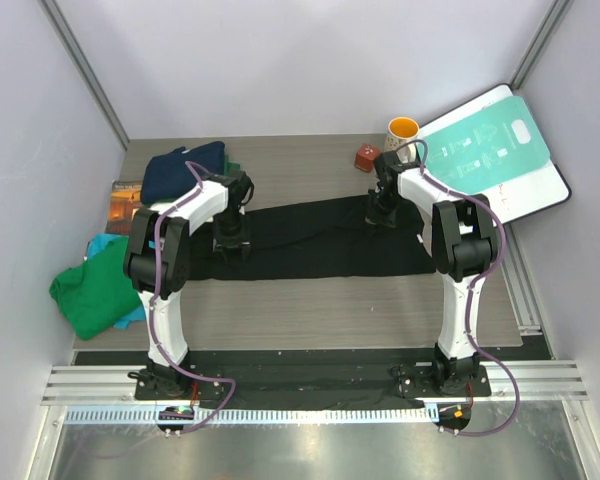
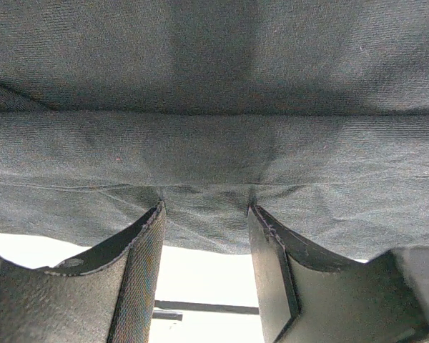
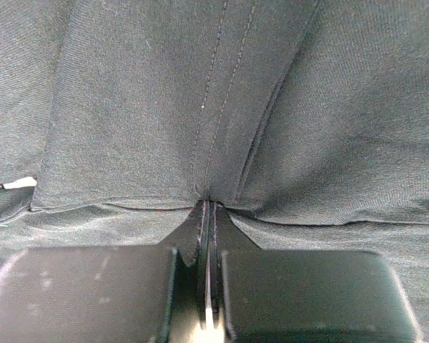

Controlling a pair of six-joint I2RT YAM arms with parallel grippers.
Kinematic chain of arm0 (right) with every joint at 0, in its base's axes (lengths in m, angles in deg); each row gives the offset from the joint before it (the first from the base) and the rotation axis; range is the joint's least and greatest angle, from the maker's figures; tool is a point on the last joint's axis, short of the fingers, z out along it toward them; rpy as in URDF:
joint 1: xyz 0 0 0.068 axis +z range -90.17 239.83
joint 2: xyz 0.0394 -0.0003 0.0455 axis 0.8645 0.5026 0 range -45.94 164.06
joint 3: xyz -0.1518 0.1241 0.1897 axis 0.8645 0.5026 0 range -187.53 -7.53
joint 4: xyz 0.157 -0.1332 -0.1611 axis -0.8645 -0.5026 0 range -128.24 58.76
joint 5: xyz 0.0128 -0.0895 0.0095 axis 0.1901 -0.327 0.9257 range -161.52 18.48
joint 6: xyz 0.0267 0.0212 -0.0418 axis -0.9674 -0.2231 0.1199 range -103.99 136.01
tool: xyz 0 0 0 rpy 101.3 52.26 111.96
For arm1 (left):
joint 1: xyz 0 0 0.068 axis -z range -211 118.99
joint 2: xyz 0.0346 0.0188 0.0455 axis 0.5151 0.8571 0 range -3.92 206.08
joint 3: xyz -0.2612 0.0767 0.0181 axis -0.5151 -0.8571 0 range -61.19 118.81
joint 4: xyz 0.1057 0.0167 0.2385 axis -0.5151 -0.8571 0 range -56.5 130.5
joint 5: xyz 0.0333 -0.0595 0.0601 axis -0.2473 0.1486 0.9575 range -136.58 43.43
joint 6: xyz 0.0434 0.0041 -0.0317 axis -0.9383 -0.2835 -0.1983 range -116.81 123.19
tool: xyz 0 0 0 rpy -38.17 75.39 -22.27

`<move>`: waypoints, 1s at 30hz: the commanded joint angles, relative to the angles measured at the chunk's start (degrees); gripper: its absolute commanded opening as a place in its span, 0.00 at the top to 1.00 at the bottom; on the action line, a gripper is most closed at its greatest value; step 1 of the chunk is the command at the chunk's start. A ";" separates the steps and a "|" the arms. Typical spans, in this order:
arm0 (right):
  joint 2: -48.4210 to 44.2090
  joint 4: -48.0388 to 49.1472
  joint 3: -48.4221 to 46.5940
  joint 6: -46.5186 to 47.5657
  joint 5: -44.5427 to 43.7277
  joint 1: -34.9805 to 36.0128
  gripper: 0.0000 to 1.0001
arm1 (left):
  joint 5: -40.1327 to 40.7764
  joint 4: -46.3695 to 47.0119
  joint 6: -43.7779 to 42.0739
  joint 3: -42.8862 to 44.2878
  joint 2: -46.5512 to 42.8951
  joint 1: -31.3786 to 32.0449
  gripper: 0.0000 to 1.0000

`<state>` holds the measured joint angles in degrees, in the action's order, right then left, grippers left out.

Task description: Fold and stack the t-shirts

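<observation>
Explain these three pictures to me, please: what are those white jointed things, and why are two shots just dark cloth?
The white things are two robot arms bolted to a table; the wide picture looks down on them. The other two come from cameras on their wrists, so you see their own fingers up close. A black t-shirt lies spread across the table. The right gripper is pinched shut on it; the left gripper has its fingers apart at the cloth's edge. Around lie a green t-shirt, a navy t-shirt, a book, a mug and a teal-and-white board.
</observation>
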<state>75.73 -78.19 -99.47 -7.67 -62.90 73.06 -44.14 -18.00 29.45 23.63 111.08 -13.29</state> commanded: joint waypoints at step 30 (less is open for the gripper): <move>-1.70 -3.49 -10.01 2.50 -3.61 0.39 0.67 | -1.21 0.58 -2.09 -0.35 0.05 -0.05 0.58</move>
<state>75.71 -81.12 -109.11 -6.25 -65.50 73.21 -44.49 -17.96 28.21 22.84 111.10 -13.29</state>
